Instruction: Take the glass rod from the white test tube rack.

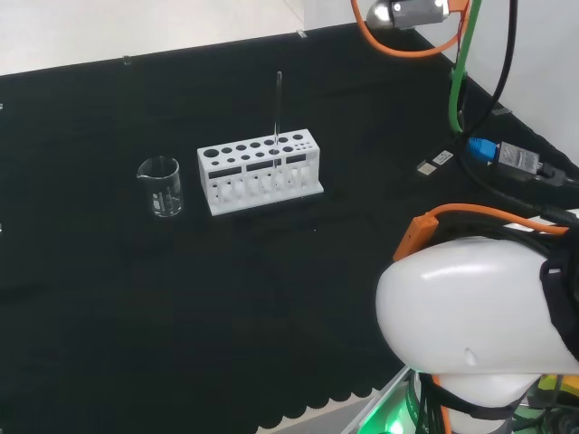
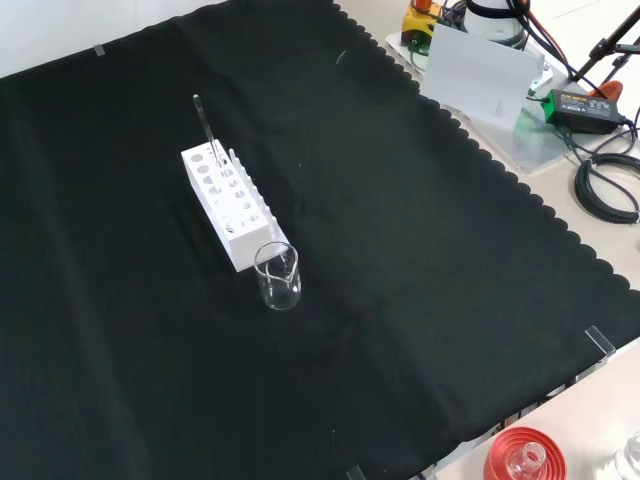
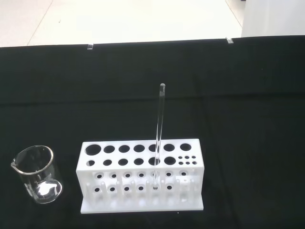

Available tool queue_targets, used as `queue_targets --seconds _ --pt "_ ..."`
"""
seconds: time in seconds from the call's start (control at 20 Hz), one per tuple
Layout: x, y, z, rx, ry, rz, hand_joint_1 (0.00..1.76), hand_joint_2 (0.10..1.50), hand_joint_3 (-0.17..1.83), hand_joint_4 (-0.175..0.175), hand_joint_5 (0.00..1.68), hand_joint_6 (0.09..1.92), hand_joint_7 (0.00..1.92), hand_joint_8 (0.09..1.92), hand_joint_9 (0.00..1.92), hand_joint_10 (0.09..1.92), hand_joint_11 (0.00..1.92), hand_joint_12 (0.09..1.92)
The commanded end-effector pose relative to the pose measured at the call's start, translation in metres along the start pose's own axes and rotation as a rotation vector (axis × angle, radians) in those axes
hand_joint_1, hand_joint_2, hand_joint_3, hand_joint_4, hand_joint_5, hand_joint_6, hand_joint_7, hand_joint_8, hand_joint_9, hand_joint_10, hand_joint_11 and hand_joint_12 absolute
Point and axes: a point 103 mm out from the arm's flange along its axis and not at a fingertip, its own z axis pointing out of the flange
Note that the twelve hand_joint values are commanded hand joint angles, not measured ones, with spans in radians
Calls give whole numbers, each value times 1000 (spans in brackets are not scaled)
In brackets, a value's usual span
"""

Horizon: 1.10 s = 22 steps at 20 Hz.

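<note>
Overhead, in the head view, a white plastic rack (image 1: 260,173) with rows of round holes is sitting on the black cloth (image 1: 136,298), and a thin clear glass rod (image 1: 278,108) is standing upright in a hole toward the rack's right end. A small clear glass beaker (image 1: 160,186) with a pouring lip is standing just left of the rack, apart from it, and looking empty. The arm's smooth white link (image 1: 470,316) is bulking at the lower right, well apart from the rack, with bare cloth lying open between them.

From the front view, the rack (image 2: 228,205) is running lengthwise away from the camera, the rod (image 2: 205,128) rising from its far end and the beaker (image 2: 278,276) standing at its near end. The cloth's scalloped edge (image 2: 500,170) is running along the right, and a red ribbed ring (image 2: 520,458) is sitting off the cloth at the bottom edge.

Through the wrist view, the rack (image 3: 141,174) is facing broadside, the rod (image 3: 158,136) passing down through a top hole into the lower tier, the beaker (image 3: 38,181) beside it. Whether the hand is spread or closed, I cannot tell.
</note>
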Motion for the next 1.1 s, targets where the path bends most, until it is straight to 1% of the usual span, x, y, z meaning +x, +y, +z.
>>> queue_targets --seconds 0.05,0.1,0.15,0.2,0.3,0.35,0.4,0.45,0.5,0.55,0.6,0.65,0.7,0.75,0.8,0.85,0.9,0.95,1.0,1.05,1.1 --pt "-16 -45 -54 -39 -89 121 706 780 455 -30 236 292 430 214 598 109 330 1208" --pt "-11 -46 -58 -46 -102 138 651 799 405 -14 159 162 277 208 461 92 161 1320" --pt "-5 -45 -59 -48 -108 130 623 810 377 -6 123 90 178 262 357 172 76 1383" --pt "-13 -47 -59 -54 -86 129 610 816 360 -2 111 87 104 356 259 335 35 1423" --pt "-7 -44 -59 -56 -74 130 602 819 351 0 108 87 26 496 98 666 6 1456" --pt "-3 -43 -60 -62 -61 125 601 818 352 -1 110 87 12 534 53 764 2 1463" --pt "-7 -44 -61 -57 -53 130 600 817 353 -2 112 87 5 554 29 819 0 1467" --pt "-7 -43 -62 -54 -42 135 600 817 355 -3 114 87 2 565 19 849 0 1469" --pt "-28 -50 -62 -70 -13 131 600 816 356 -3 115 87 0 576 14 867 0 1471" --pt "-32 -51 -63 -73 -2 130 601 816 357 -4 116 87 0 583 12 877 0 1472" --pt "-27 -48 -62 -56 -58 159 601 816 359 -4 118 87 0 590 12 884 0 1474" --pt "-24 -45 -61 -50 -59 163 602 815 360 -5 119 87 0 595 12 887 0 1475" --pt "-42 -51 -61 -56 -18 160 602 815 360 -5 120 87 0 598 12 890 0 1475" --pt "-47 -52 -61 -57 -4 154 603 815 361 -6 121 87 0 602 13 892 0 1477" --pt "-47 -52 -61 -57 -1 148 604 815 362 -6 121 87 0 604 14 894 0 1478" --pt "-43 -50 -60 -44 -36 144 605 815 362 -6 122 87 0 607 17 896 0 1479" --pt "-36 -47 -59 -40 -44 142 605 814 364 -7 123 87 0 614 20 898 0 1483" --pt "-27 -43 -59 -40 -32 130 606 813 365 -7 123 87 0 620 23 900 0 1485" --pt "-24 -41 -58 -37 -35 85 607 813 367 -7 124 87 0 626 27 902 0 1487" --pt "-25 -42 -55 -22 -77 41 607 813 368 -8 125 87 1 631 31 903 0 1489" --pt "-23 -42 -54 -32 -84 46 608 812 369 -8 126 87 2 636 36 905 0 1491"
